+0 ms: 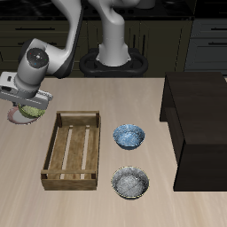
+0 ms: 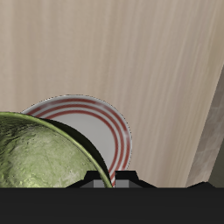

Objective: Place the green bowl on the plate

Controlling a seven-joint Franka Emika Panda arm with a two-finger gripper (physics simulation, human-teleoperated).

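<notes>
Pale wood-grain table point(image 1: 106, 208) is filling the scene, with dark cabinets running behind it. Fingers of the gripper point(image 1: 19, 105) are largely hidden; only dark tips are showing at the edge of the wrist view, and whether they are clamping the rim cannot be told for certain, though the green bowl point(image 2: 39, 157) is sitting tight against them, its mottled yellow-green inside facing the wrist camera. In the exterior view the green bowl point(image 1: 30, 113) is showing just under the gripper, by the table's side edge. Directly beneath the bowl the plate point(image 2: 103, 127) is lying flat, its pink-red rings and pale centre partly covered by the bowl; whether the two are touching cannot be told. In the exterior view the plate point(image 1: 23, 118) is only peeking out around the bowl. Beside the plate a wooden slatted tray point(image 1: 73, 148) is resting on the table. Beyond the tray from the plate, a blue-patterned bowl point(image 1: 129, 136) is standing, and a grey speckled bowl point(image 1: 130, 183) is sitting nearer the table's front edge. Farther still from the plate, a dark box-like block point(image 1: 199, 124) is occupying the table's other side.
</notes>
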